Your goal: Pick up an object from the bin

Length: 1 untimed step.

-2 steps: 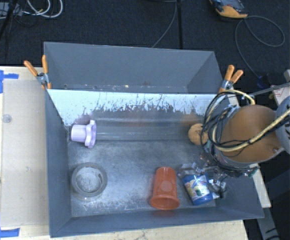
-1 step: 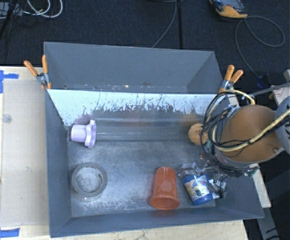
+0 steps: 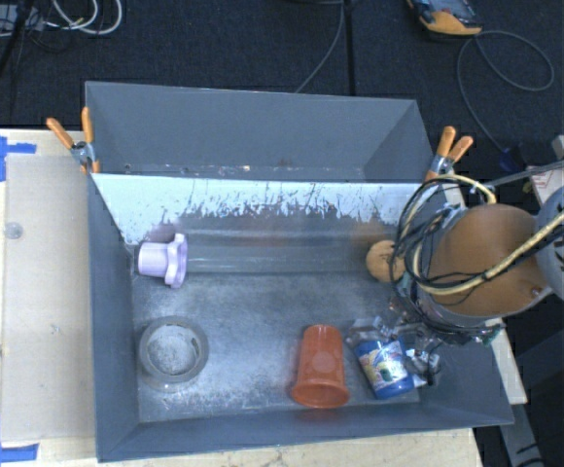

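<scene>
- The pincer (image 3: 406, 346) is hovering low in the near right corner of the bin (image 3: 263, 144), directly over a small blue-and-white can (image 3: 387, 370) that is lying on its side on the bin's floor
- Whether the pincer is released or clenched cannot be told, as dark parts of the wrist are hiding it
- The can is resting just beside a tipped-over orange cup (image 3: 321, 366) on its left, and near the bin's front wall
- Judging from this, the step in hand is looking like settling onto the can, and doing it well is probably meaning closing across the can's round body, not along its length, so that it is not rolling away
- The descent is likely needing to be straight and centred, since a sideways nudge could be pushing the can against the orange cup or jamming it into the sloping corner
- The arm is reaching in from the right, its orange cover (image 3: 486, 261) and looping cables (image 3: 428, 232) hanging above the right slope, with the wrist pointing down and slightly leftward
- A tan ball (image 3: 380, 258) is lying behind the wrist, well apart from the can
</scene>
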Available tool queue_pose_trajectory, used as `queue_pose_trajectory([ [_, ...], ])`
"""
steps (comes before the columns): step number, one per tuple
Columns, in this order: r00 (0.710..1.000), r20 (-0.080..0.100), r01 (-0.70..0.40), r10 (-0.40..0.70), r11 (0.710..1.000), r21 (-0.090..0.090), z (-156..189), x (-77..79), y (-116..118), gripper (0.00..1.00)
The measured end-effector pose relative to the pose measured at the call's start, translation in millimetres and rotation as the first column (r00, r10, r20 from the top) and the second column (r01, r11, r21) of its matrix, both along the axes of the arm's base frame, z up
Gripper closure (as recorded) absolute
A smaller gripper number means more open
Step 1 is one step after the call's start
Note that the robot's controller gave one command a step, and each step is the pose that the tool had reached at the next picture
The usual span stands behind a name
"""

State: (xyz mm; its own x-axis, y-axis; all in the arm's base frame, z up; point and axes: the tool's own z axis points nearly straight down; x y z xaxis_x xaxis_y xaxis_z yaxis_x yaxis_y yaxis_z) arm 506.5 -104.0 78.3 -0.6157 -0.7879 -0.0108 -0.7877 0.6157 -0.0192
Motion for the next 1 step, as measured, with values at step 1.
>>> queue_pose_trajectory([
  [1,1.000,0.000,0.000,0.000,1.000,0.000,0.0,0.0,0.0,1.00],
])
